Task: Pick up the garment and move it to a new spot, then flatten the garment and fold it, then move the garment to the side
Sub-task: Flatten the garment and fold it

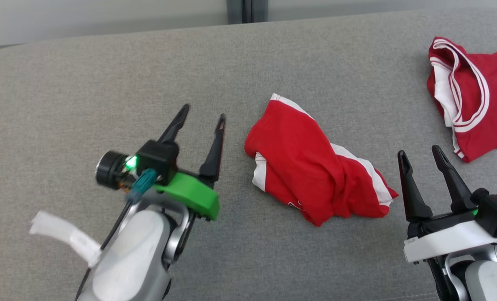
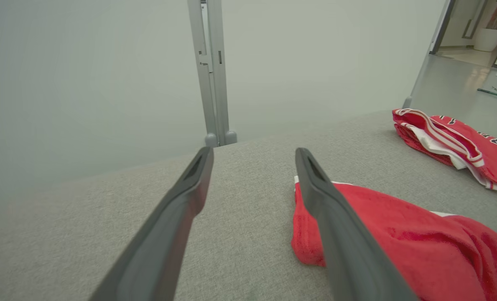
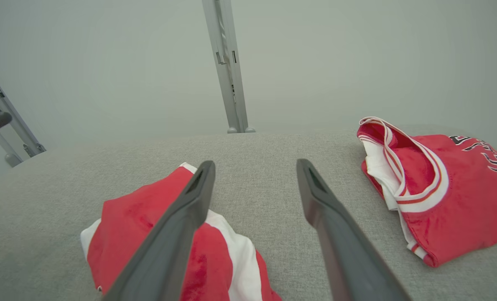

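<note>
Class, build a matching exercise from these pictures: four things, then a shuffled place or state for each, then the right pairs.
Column one
1. crumpled red-and-white cloth garment
2. red jersey with striped white trim and dark lettering
3. left end effector
4. right end effector

Column two
A. open, right of the crumpled garment
B. far right of the grey fabric surface
C. open, left of the crumpled garment
D. bunched between both end effectors

Pairs: 1-D, 2-B, 3-C, 4-A

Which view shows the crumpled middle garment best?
Head view: the crumpled garment lies whole and unobstructed on the grey surface. In both wrist views a pincer finger crosses it and the frame edge cuts it off.
</note>
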Available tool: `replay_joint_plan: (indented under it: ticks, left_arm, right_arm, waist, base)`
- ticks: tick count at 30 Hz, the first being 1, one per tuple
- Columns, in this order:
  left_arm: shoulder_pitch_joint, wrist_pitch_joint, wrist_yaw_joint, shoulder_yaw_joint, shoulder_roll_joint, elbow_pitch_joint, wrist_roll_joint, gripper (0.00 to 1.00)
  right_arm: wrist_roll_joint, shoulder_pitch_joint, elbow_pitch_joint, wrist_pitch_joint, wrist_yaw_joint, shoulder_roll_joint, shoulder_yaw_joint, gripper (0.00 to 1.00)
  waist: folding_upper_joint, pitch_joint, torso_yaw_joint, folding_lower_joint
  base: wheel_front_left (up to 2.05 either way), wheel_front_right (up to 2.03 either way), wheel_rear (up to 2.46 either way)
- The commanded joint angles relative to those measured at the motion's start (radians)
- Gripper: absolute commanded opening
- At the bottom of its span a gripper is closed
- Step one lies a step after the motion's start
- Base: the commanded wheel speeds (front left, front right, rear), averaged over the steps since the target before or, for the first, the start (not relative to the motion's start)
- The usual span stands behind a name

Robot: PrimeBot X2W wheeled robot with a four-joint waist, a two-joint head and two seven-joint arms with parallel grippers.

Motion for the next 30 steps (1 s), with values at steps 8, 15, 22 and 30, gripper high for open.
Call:
replay_joint_plan:
  ticks: [8,15,22,30]
  left_arm:
    - [-0.267,0.144,-0.112,-0.097,-0.078,0.303,-0.05,1.0]
    - [-0.373,0.232,-0.148,-0.147,-0.092,0.572,-0.104,0.57]
    - [-0.382,0.209,-0.163,-0.203,-0.093,0.668,-0.13,0.0]
    - [-0.315,0.057,-0.137,-0.227,-0.043,0.537,-0.086,0.0]
  right_arm:
    - [0.016,-0.065,0.027,-0.022,-0.001,0.001,0.027,1.0]
    - [0.025,-0.093,0.066,-0.041,-0.001,0.006,0.042,1.0]
    - [0.027,-0.096,0.092,-0.053,-0.001,0.007,0.024,1.0]
    - [0.014,-0.062,0.089,-0.038,-0.001,0.008,-0.012,1.0]
  waist:
    - [0.0,0.152,-0.093,0.0]
    - [0.0,0.177,-0.125,0.0]
    - [0.0,0.158,-0.115,0.0]
    - [0.0,0.094,-0.058,0.0]
  base:
    - [0.0,0.0,0.0]
    - [0.0,0.0,0.0]
    - [0.0,0.0,0.0]
    - [0.0,0.0,0.0]
